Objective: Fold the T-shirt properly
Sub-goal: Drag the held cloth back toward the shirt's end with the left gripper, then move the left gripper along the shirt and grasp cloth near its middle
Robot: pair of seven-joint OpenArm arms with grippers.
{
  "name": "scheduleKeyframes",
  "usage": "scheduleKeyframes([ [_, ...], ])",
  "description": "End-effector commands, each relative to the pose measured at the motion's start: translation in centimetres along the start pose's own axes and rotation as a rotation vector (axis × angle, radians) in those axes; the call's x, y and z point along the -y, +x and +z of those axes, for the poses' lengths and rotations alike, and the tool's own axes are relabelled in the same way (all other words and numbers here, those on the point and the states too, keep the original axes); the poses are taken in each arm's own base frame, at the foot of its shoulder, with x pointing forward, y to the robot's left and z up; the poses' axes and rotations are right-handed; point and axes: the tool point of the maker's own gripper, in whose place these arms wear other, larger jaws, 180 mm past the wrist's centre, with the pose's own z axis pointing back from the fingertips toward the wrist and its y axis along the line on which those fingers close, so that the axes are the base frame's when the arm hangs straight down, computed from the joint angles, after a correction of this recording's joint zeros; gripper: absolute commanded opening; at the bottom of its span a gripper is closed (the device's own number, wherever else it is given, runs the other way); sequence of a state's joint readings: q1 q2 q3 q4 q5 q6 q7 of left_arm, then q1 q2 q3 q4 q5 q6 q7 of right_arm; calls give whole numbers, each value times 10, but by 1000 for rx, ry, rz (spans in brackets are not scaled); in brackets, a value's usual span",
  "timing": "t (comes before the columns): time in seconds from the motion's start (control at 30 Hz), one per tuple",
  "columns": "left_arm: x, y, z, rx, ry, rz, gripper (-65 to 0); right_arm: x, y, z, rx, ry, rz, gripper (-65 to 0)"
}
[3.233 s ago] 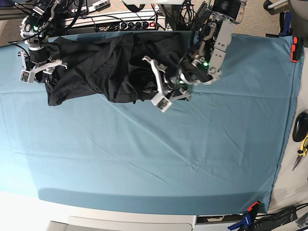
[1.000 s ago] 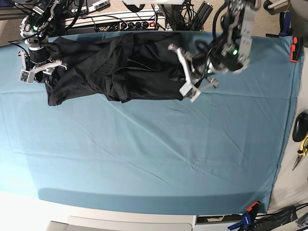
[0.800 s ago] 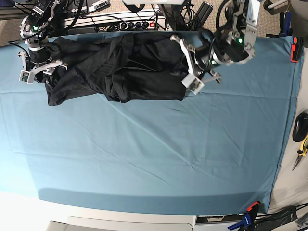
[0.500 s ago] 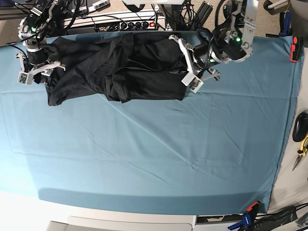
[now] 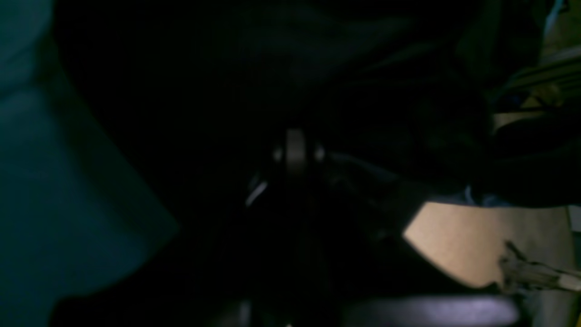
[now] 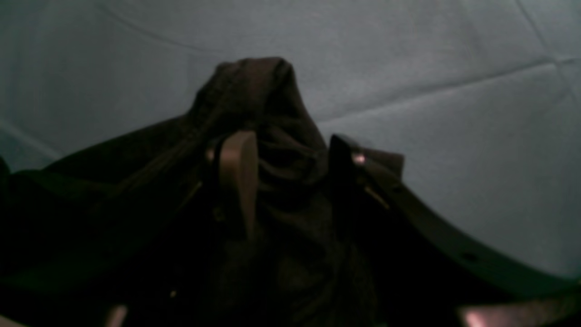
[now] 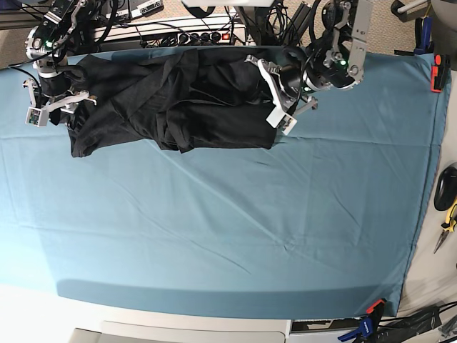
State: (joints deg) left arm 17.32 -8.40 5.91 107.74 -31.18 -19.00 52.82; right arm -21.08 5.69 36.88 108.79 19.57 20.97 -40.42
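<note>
The black T-shirt (image 7: 171, 100) lies crumpled and stretched sideways along the far edge of the teal cloth (image 7: 228, 229). My left gripper (image 7: 270, 93) sits at the shirt's right end in the base view. In the dark left wrist view its fingertips (image 5: 296, 152) are pressed together over black fabric. My right gripper (image 7: 51, 107) is at the shirt's left end. The right wrist view shows the right gripper's (image 6: 288, 150) two fingers part open above the T-shirt fabric.
A power strip and cables (image 7: 186, 36) run just beyond the far edge. An orange clamp (image 7: 437, 71) grips the cloth's right corner, and a blue clamp (image 7: 368, 325) the near edge. Pliers (image 7: 448, 225) lie off the cloth at the right.
My left gripper has moved a little over the shirt's right end, and the shirt lies as before. The right gripper has barely moved.
</note>
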Motion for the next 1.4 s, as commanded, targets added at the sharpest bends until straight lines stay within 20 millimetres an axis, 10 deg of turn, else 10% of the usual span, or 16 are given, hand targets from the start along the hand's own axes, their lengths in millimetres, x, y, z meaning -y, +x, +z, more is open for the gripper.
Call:
scheduleKeyframes([
  [0.0, 3, 13, 0, 45, -16, -4, -650, 1, 17, 2, 57, 4, 13, -388],
  [0.47, 20, 17, -18, 49, -26, -49, -650, -1, 18, 2, 63, 13, 2, -388],
  [1.13, 137, 13, -47, 19, -354, -205, -650, -1, 18, 2, 64, 15, 0, -388],
  [1.37, 106, 41, -29, 55, -197, -256, -650, -1, 17, 2, 61, 15, 1, -388],
])
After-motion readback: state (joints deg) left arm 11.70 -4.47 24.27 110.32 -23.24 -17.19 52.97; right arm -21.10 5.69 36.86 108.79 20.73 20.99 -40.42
